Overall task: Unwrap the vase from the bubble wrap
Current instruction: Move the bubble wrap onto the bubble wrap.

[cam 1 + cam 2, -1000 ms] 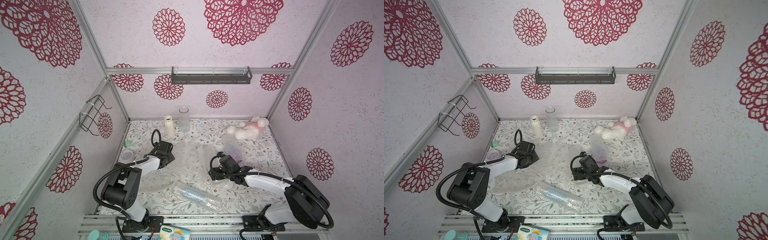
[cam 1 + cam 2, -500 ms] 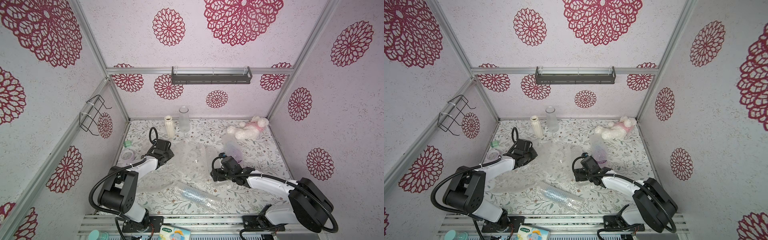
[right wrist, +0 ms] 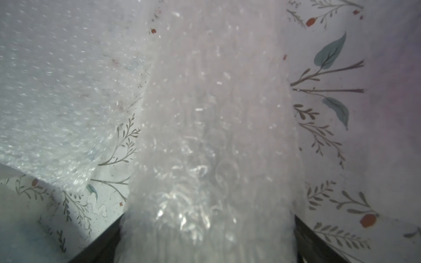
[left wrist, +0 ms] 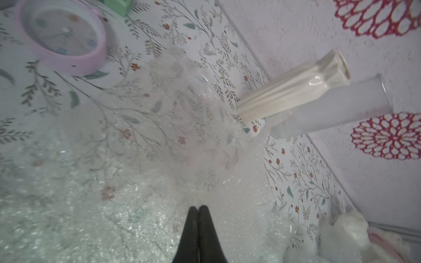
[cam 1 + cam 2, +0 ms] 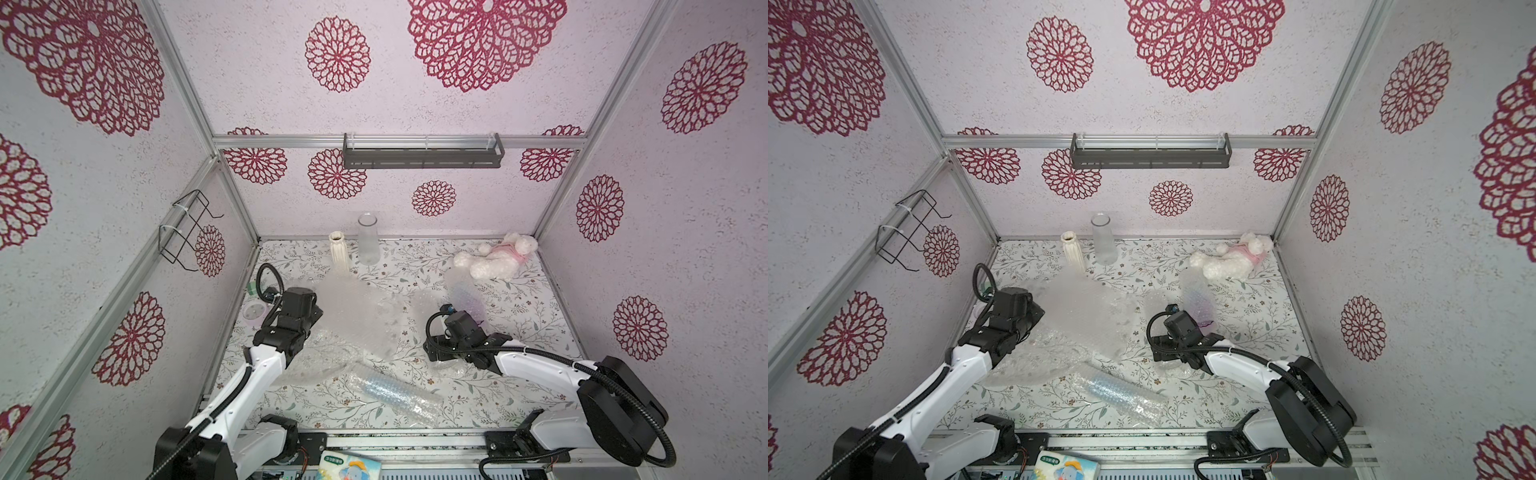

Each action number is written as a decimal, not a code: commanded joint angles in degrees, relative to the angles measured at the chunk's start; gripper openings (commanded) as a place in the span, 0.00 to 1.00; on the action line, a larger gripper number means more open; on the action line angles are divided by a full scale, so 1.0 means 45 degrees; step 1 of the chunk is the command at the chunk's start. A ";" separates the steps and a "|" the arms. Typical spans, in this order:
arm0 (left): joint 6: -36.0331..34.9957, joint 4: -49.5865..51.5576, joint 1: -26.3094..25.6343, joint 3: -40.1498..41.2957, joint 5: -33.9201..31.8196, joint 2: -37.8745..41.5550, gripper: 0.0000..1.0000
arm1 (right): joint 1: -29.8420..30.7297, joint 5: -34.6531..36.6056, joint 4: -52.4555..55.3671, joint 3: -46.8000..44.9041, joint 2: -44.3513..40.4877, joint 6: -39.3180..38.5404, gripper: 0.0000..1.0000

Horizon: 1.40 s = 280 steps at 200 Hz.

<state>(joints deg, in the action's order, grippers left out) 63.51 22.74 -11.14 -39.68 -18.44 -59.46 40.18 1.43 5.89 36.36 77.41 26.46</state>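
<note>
Two robot arms reach over a floral tabletop point(image 5: 519, 324) strewn with bubble wrap point(image 5: 353, 320). In both top views a large loose sheet of it lies crumpled across the middle, between the arms. It reaches back almost to a cream ribbed vase point(image 5: 340, 254) and a clear glass vase point(image 5: 368, 243), which stand upright side by side at the rear wall. The left gripper point(image 4: 197, 207) is raised well above this sheet with its jaws closed tip to tip; whether a fold is pinched between them cannot be told. The right gripper point(image 3: 208, 216) has its jaws spread wide, one on each side of a roll of wrap point(image 3: 209, 109) that runs away from the wrist camera, with the loose sheet's edge beside it. Near the front edge, a bluish vase point(image 5: 392, 392) rolled in wrap lies on its side, apart from both grippers. A purple-tinted wrapped bundle point(image 5: 465, 297) lies just behind the right arm's wrist, near a white-and-pink plush toy point(image 5: 498, 261) in the far right corner. A pink clock point(image 4: 61, 38) lies face up by the left wall.
</note>
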 commanded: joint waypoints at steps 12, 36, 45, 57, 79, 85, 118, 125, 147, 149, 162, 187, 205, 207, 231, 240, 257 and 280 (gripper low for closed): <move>0.1815 0.0987 0.1772 0.1047 -0.0731 0.1505 0.00 | -0.0126 0.0193 -0.0567 0.0143 -0.0715 -0.0311 0.89; 0.2147 0.0855 0.3201 0.1611 -0.0178 0.1846 0.00 | -0.0141 0.0157 -0.0547 0.0143 -0.0804 -0.0343 0.90; 0.2195 0.0789 0.3583 0.1724 0.0133 0.1813 0.00 | -0.0141 0.0157 -0.0528 0.0138 -0.0855 -0.0333 0.90; 0.2149 0.0853 0.3820 0.1718 0.0317 0.1657 0.16 | -0.0141 0.0141 -0.0518 0.0143 -0.0953 -0.0347 0.91; 0.1901 0.1430 0.3998 0.1324 0.0887 0.1379 0.80 | -0.0141 0.0165 -0.0435 0.0201 -0.1154 -0.0406 0.93; 0.1832 0.1683 0.3980 0.1166 0.0932 0.1359 0.89 | -0.0141 0.0165 -0.0430 0.0220 -0.1168 -0.0411 0.94; 0.1160 0.2698 0.3941 0.0432 0.0972 0.1778 0.97 | -0.0141 0.0580 -0.0155 0.0476 -0.0934 -0.0464 0.98; 0.0893 0.2920 0.3921 0.0269 0.0999 0.1859 0.97 | -0.0126 0.0762 0.0026 0.0611 -0.0781 -0.0526 0.99; -0.0049 0.3197 0.3570 -0.0179 0.1257 0.1797 0.97 | -0.0044 0.1561 0.0562 0.1081 -0.0285 -0.0663 0.99; -0.0147 0.3220 0.3535 -0.0223 0.1287 0.1766 0.97 | -0.0043 0.1641 0.0604 0.1115 -0.0204 -0.0664 0.99; -0.0605 0.3567 0.3185 -0.0656 0.1421 0.1423 0.97 | -0.0006 0.1943 0.0833 0.1393 0.0242 -0.0668 0.99; -0.1150 0.3624 0.2433 -0.1156 0.1612 0.1029 0.97 | 0.0248 0.2376 0.0997 0.1912 0.1246 -0.0476 0.99; -0.1339 0.3175 0.1962 -0.1104 0.1838 0.1170 0.97 | 0.0400 0.1997 0.0747 0.2157 0.1897 -0.0304 0.97; -0.1339 0.3141 0.1912 -0.1104 0.1843 0.1179 0.97 | 0.0419 0.1926 0.0680 0.2155 0.1953 -0.0296 0.96; -0.1667 0.2868 0.1616 -0.1125 0.2354 0.1132 0.98 | 0.0620 0.0641 -0.0461 0.2171 0.2260 0.0014 0.85; -0.1837 0.3029 0.1601 -0.1241 0.2485 0.0950 0.98 | 0.0659 0.0026 -0.1169 0.2080 0.2362 0.0248 0.82; -0.2098 0.3286 0.1540 -0.1454 0.2735 0.0635 0.99 | 0.0802 -0.0903 -0.2384 0.2036 0.2664 0.0577 0.79; -0.2374 0.2897 0.1447 -0.1383 0.3288 0.0378 0.99 | 0.0973 -0.1917 -0.3827 0.2117 0.3010 0.0840 0.76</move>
<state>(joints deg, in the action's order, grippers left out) 55.22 37.01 -3.99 -45.04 -6.61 -56.75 43.22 1.30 -1.32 45.41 89.41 27.11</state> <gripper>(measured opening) 0.988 0.803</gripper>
